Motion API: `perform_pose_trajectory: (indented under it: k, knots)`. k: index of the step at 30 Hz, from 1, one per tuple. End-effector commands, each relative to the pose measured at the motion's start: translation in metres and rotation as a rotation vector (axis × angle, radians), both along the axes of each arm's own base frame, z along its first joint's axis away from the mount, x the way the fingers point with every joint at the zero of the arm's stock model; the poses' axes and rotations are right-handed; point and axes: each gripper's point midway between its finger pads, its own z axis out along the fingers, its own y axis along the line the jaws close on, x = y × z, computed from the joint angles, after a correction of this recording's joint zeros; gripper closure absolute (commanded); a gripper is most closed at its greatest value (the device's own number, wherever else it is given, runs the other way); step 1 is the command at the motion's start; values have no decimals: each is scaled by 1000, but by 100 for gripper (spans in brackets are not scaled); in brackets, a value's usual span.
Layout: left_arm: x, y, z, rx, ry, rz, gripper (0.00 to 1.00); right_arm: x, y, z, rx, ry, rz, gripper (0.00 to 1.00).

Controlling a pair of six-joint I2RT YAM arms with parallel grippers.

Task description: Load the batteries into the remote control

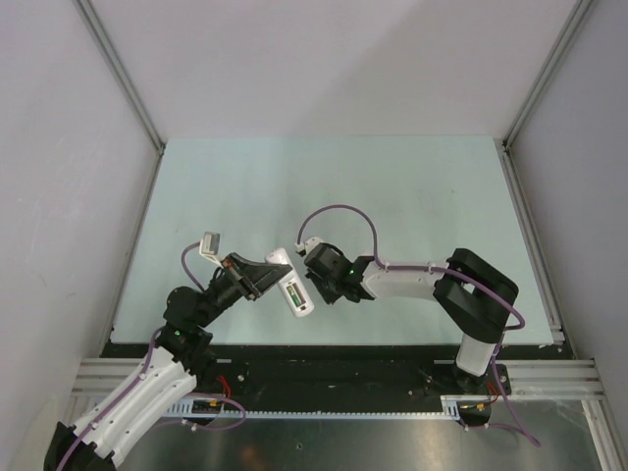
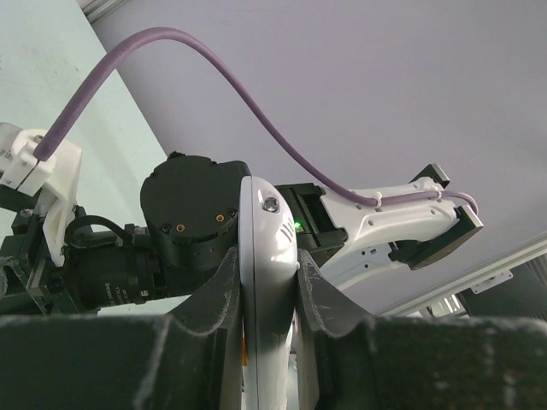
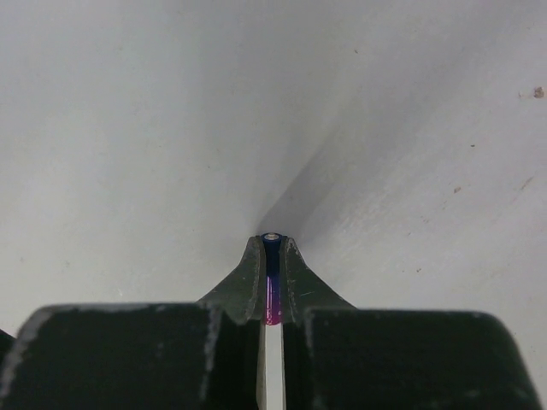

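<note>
Purple-blue and slim, the battery (image 3: 272, 286) is pinched lengthwise between the fingertips of my right gripper (image 3: 272, 256), its small metal cap poking out at the tip. My left gripper (image 2: 267, 290) is clenched on the long edges of the white remote control (image 2: 267, 231), holding it up off the table with the back recess turned towards the overhead camera. In that recess lies what I take for the green battery (image 1: 292, 291), already seated.

My hold on the battery is narrow. I judge that a push against the spring contact could twist it between my pads or squirt it out, and then it would drop to the table and roll. Pressing on a remote held only by its edges could also make it pivot in my left fingers, or jolt the green one loose. Whether the cap end faces the proper contact I cannot tell.

From above, my right gripper's black body sits just beside the remote's far end and hides none of it. The purple cable (image 1: 339, 211) arches over my right wrist, apart from the remote. A white box (image 1: 209, 243) juts out behind my left wrist. Farther off lie the pale green table (image 1: 392, 186) and the grey walls (image 1: 59, 147)
</note>
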Motion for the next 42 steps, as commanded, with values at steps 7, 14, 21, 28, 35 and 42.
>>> perform_pose_trajectory:
  k: [7,14,21,28,35,42]
  knots:
    - [1,0,11,-3,-42,4,100,40,-36,118,201,-191,-304,100]
    - [16,-6,20,26,-39,23,100,13,-57,259,529,-417,-348,100]
    - [32,-15,32,21,-24,26,100,-31,-38,312,706,-479,-252,100]
    - [38,-30,34,-24,40,-46,100,-46,-4,317,720,-544,-198,100]
    - [38,-33,42,-56,66,-70,100,-43,13,315,721,-583,-194,100]
    - [37,-34,47,-74,83,-90,100,-42,19,304,679,-591,-183,100]
